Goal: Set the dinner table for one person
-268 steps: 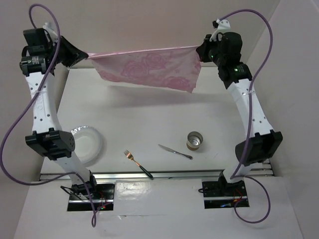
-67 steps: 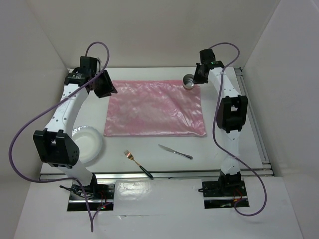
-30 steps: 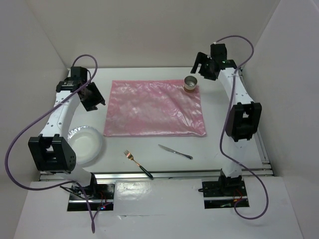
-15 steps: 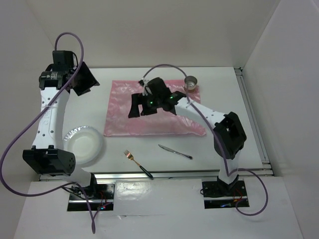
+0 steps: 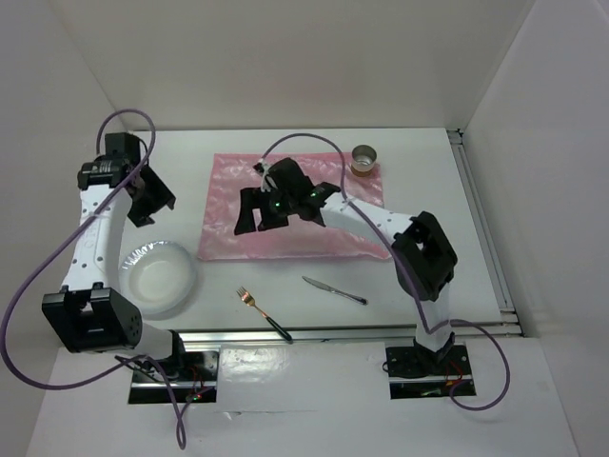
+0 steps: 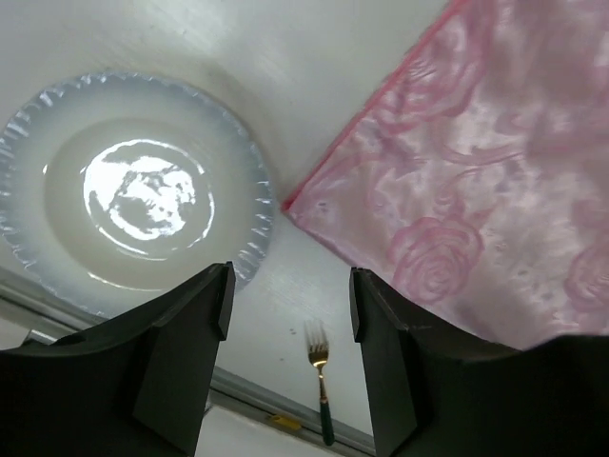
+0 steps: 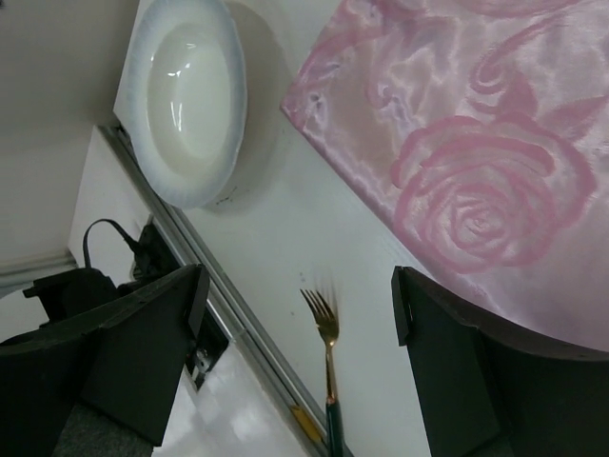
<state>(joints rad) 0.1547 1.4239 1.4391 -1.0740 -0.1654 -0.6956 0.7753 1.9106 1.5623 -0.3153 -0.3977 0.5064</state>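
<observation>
The left tool and the right tool are both shown spread, with nothing held between the fingers. The white surface is seen beneath both tools. A pink rose-patterned mat is laid flat under the right tool. A plate is seen below the left tool, just beside the mat's corner. A fork is framed between its fingers.
</observation>
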